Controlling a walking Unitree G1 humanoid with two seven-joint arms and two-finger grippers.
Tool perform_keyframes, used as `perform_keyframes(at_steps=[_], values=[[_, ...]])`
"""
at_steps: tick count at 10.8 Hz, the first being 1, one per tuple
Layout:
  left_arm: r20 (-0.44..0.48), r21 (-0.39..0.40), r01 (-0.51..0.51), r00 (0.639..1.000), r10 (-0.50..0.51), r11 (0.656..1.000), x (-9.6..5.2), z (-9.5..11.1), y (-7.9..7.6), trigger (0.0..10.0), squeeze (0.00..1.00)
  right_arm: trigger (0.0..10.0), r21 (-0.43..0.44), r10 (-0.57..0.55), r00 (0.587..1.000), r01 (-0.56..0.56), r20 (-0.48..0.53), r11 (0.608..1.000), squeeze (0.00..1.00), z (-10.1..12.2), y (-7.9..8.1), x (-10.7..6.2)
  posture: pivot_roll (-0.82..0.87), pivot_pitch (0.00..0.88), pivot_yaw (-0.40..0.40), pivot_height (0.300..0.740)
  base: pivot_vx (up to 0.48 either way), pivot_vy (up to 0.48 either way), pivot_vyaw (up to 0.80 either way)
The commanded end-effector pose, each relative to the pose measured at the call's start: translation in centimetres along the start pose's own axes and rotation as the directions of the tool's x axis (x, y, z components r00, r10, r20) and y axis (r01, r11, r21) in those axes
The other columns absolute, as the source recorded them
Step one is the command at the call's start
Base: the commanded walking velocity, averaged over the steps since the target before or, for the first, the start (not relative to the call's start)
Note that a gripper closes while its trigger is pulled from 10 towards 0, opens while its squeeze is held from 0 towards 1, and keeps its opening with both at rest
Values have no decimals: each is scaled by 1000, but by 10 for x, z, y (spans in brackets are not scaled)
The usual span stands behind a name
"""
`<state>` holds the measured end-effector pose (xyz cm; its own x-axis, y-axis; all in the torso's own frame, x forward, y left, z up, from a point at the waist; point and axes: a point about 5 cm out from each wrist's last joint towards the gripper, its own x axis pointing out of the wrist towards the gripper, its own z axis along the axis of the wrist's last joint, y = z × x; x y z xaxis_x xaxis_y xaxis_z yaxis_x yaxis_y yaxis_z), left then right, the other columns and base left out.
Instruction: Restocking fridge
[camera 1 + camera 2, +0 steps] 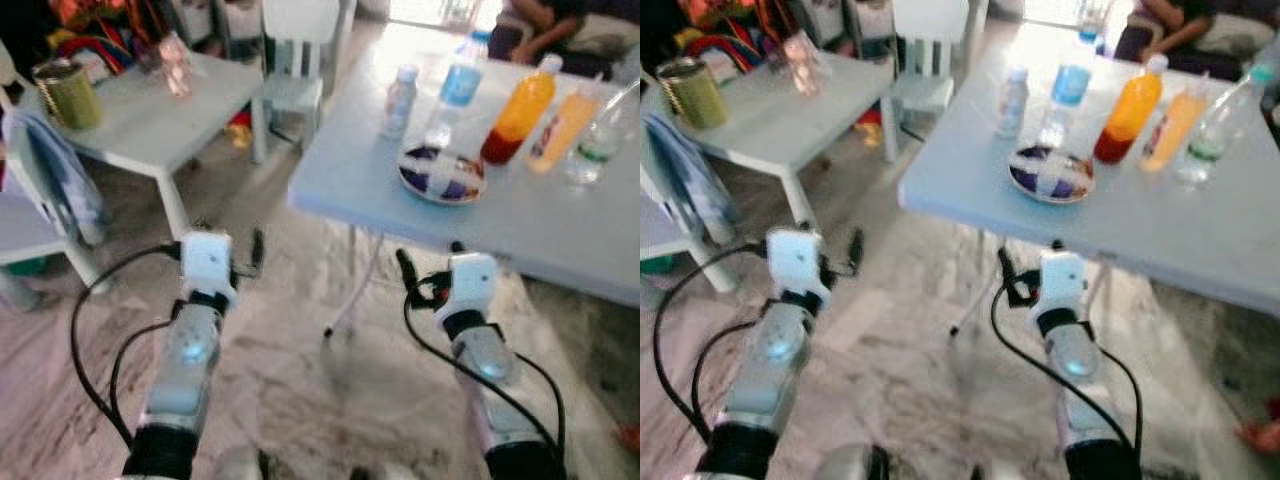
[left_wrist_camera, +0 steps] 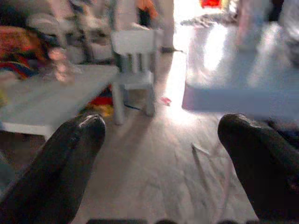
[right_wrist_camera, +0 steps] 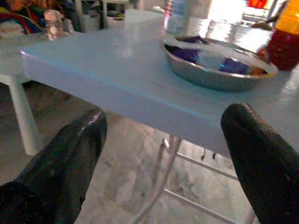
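Observation:
A light blue table (image 1: pixel 340 170) stands ahead to the right. On it are a small white bottle (image 1: pixel 400 100), a water bottle with a blue label (image 1: pixel 460 85), a tall orange juice bottle (image 1: pixel 520 110), a paler orange bottle (image 1: pixel 562 130) and a clear bottle with a green label (image 1: pixel 600 135). A metal bowl (image 1: pixel 441 172) holding purple pieces sits near the table's front edge. My right gripper (image 3: pixel 163 116) is open and empty, just below and before that edge, facing the bowl (image 3: pixel 215 67). My left gripper (image 2: pixel 161 126) is open and empty over the floor, left of the table.
A low white table (image 1: pixel 150 110) at the left carries a green tin (image 1: pixel 68 93) and a clear jar (image 1: pixel 177 62). A small white chair (image 1: pixel 295 60) stands behind it. A blue cloth (image 1: pixel 50 180) hangs at the far left. A person (image 1: pixel 560 30) sits beyond the blue table.

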<state>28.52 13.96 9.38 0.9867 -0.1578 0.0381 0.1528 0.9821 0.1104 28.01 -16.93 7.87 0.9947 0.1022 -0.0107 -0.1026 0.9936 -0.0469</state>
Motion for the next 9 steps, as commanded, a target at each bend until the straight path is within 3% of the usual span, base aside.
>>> perform_keyframes(at_steps=[1, 3, 5, 9], values=[[-32, 31, 35, 999, -34, 999, -10, -6, 4, 10000, 0, 10000, -17, -19, 1000, 19, 1, 1000, 0, 2, -7, 2, 96, 81, -52, 740, 0, 0, 0], [-68, 78, 52, 997, -47, 996, -23, -12, 18, 10000, 0, 10000, -33, -20, 1000, 20, 8, 999, 0, 4, -9, 3, 98, 79, -53, 740, 0, 0, 0], [-108, 59, 103, 990, -96, 993, -30, -19, 21, 10000, 0, 10000, -40, -8, 1000, 8, 0, 999, 0, 0, -6, 3, 97, 74, -47, 740, 0, 0, 0], [11, -41, 9, 1000, -9, 999, -13, 1, 2, 10000, 0, 10000, -61, -37, 995, 43, 90, 997, 0, 21, -9, 11, 92, 57, -58, 740, 256, 0, 361]])
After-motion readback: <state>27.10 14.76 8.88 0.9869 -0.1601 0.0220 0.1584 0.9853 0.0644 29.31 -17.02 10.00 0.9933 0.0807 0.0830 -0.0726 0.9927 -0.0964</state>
